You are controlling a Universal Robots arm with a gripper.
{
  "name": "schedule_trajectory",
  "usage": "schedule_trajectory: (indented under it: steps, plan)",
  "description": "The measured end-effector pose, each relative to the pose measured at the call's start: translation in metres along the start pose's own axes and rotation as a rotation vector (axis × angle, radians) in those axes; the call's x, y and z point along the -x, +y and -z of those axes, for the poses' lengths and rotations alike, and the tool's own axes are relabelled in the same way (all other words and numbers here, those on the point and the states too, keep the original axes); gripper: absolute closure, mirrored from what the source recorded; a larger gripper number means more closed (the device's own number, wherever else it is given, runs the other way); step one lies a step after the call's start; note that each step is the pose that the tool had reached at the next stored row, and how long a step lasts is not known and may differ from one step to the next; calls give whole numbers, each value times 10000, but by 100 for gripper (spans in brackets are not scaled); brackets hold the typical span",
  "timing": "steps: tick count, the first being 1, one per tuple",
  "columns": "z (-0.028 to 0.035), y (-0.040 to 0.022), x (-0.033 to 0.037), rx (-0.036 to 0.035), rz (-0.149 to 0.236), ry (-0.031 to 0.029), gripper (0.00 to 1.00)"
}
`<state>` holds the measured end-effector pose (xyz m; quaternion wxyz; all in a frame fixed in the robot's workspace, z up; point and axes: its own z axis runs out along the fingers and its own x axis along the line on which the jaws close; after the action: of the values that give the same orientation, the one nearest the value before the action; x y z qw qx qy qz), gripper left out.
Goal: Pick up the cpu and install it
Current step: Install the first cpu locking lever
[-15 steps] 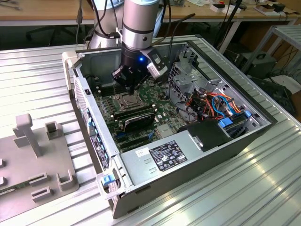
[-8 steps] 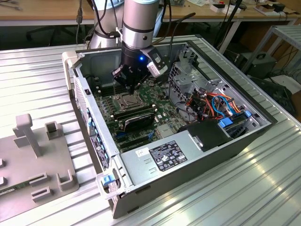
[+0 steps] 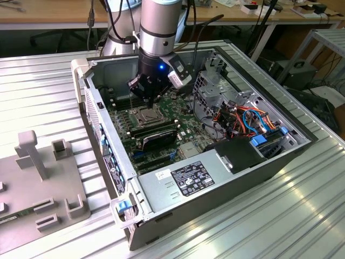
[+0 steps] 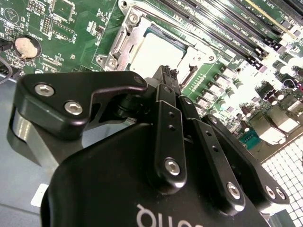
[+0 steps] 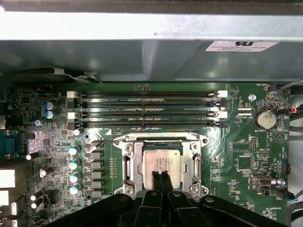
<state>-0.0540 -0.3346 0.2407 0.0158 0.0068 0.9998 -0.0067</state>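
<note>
Silver-grey cpu [image 5: 162, 158] lay flat inside socket [image 5: 128, 163] on green board [image 5: 236, 142]. I saw my gripper [image 5: 161, 176] straight above it, fingers [image 5: 155, 183] pressed together, holding nothing. Cpu sat just under fingers. Maybe they touched its top; I could not tell. Square chip, no long side.

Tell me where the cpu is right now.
In the first wrist view the cpu lies inside the metal socket frame on the motherboard, beside the memory slots, just under the gripper.
</note>
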Motion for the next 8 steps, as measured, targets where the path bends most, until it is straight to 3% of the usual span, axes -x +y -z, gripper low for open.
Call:
schedule_trajectory:
  steps: [8]
  plan:
    - [6, -3, -198, 0, 2, -3, 89]
